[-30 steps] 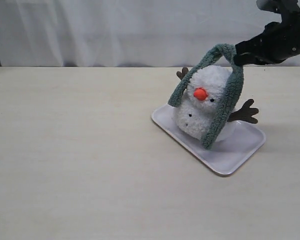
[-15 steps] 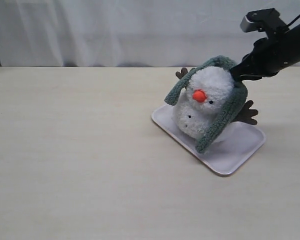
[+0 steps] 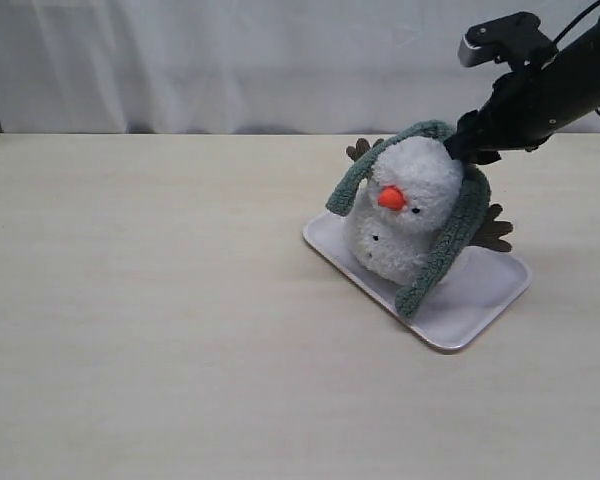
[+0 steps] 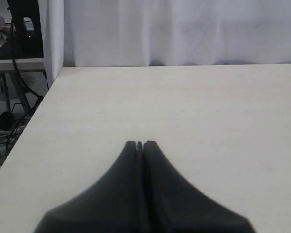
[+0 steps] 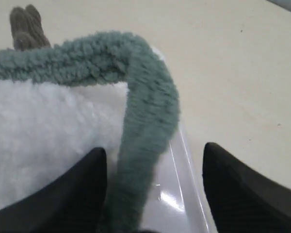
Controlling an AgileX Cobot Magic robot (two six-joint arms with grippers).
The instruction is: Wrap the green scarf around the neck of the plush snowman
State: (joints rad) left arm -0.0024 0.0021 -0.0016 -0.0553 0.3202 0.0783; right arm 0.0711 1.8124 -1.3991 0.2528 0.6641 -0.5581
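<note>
We are noting the left gripper pressed shut over the table. The snowman is leaning on the tray, the scarf draping over its head. The right gripper is hovering there, jaws spread, the scarf passing loose between them.

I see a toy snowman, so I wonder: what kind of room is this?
Probably a robot lab: a plain table, white curtain behind, a black robot arm, cables on the floor.
</note>
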